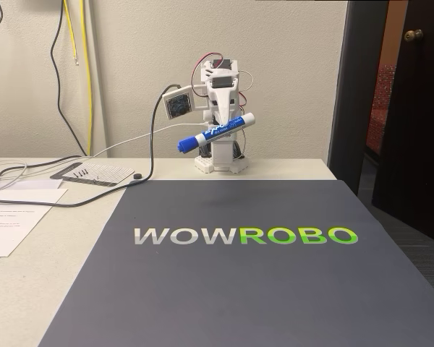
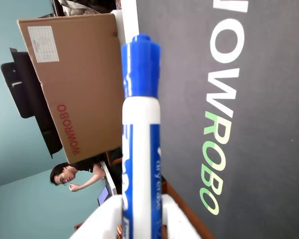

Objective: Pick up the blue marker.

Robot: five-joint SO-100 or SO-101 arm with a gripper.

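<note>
In the fixed view the white arm (image 1: 218, 119) stands at the far edge of the table (image 1: 72, 217), just beyond the far edge of the dark grey mat (image 1: 231, 289) printed WOWROBO, and its gripper (image 1: 226, 129) is clenched on the blue marker (image 1: 215, 133), which is held in the air above the table near that far edge, clear of the mat and touching nothing but the fingers. The marker's long axis runs nearly level but tilted: its blue cap (image 1: 186, 143) points to the left of the view and slightly down, while the white tail end rises to the right. The grasp sits on the barrel toward the tail end, so most of the labelled barrel and the cap stick out to the left. In the wrist view the marker (image 2: 141, 149) runs up the middle of the picture from between the white fingers (image 2: 104, 221) at the bottom edge, its cap (image 2: 140, 67) uppermost and pointing away from the camera, with the blue label and white lettering along the barrel. Behind it there lie the mat (image 2: 259, 124) with its lettering on the right, a brown cardboard box (image 2: 77, 84) marked WOWROBO on the left, and a person (image 2: 72, 177) seated lower left. On the table's left side in the fixed view lie papers (image 1: 14, 217), black and white cables (image 1: 65, 170) and a small perforated board (image 1: 94, 173).
</note>
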